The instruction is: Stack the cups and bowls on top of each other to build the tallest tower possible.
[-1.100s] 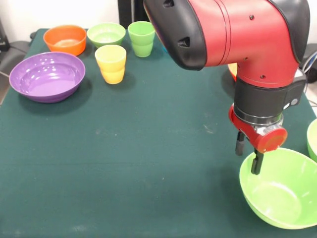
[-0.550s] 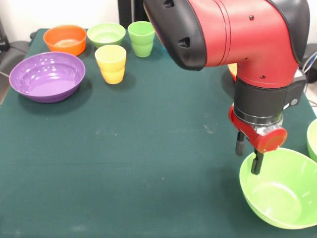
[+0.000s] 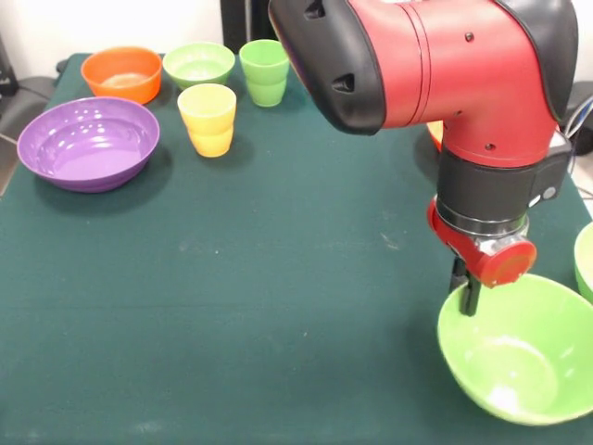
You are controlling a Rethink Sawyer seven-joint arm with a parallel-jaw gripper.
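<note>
My gripper (image 3: 469,302) is shut on the far-left rim of a large light green bowl (image 3: 519,352) at the table's front right, and the bowl hangs tilted. At the back left stand a large purple bowl (image 3: 89,142), a small orange bowl (image 3: 120,72), a small light green bowl (image 3: 198,63) and a light green cup (image 3: 265,70). A yellow cup (image 3: 206,104) sits beside the purple bowl.
Another light green bowl (image 3: 586,261) shows at the right edge. A sliver of an orange-red bowl (image 3: 435,133) peeks out behind the arm. The dark green cloth (image 3: 259,278) covers the table.
The fingers have closed on the bowl's rim. The large green bowl has shifted a little to the left and tilted.
</note>
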